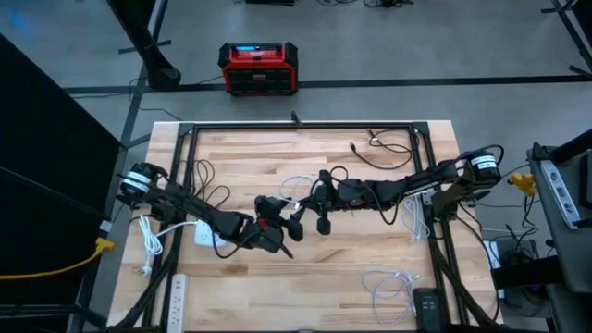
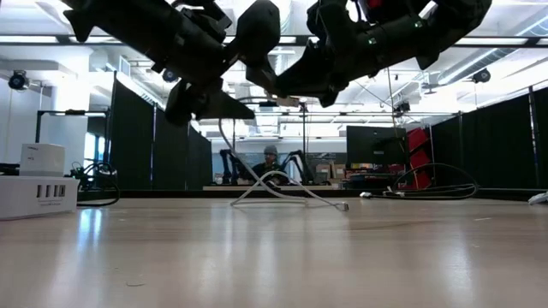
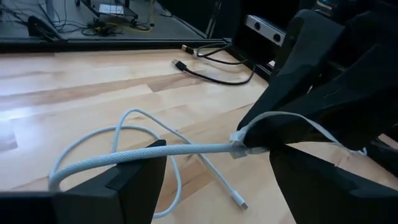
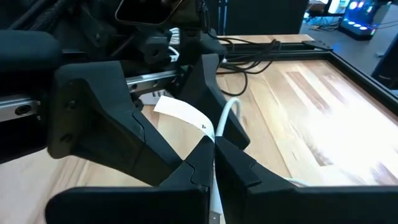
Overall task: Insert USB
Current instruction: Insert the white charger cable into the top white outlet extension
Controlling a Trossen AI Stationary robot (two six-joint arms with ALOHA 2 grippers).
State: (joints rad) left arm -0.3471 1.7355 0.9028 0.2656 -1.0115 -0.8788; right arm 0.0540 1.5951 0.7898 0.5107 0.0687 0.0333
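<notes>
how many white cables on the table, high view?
4 white cables seen: centre cable in the right gripper's shut jaws; left-edge cable; right-side cable; coiled cable near the bottom-right corner. More may be hidden.

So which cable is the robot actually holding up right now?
Start at the middle of the wooden table, where the two arms meet. The right gripper is shut on a white cable, lifted off the wood. The other white cables lie loose, and this one carries a small paper tag.
</notes>
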